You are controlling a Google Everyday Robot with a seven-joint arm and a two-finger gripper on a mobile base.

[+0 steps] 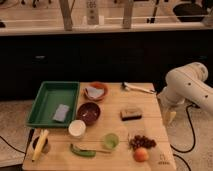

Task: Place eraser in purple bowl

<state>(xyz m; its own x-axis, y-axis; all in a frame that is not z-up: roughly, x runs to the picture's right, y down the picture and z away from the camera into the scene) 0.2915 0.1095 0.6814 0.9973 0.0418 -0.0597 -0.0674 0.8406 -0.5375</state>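
The eraser (131, 114), a small block with a tan top and a dark base, lies on the wooden table (155, 125), right of centre. The purple bowl (89, 112) sits to its left, dark and round, with nothing showing inside. My gripper (170, 118) hangs pointing down at the table's right edge, to the right of the eraser and apart from it. The white arm (187, 85) rises behind it on the right.
A green tray (44, 102) with a grey pad stands at the left. An orange bowl (96, 91) holds a cloth. A white cup (77, 128), green cup (110, 140), grapes (142, 142), a peach (141, 154), a banana (40, 144) and a green chili (82, 151) line the front.
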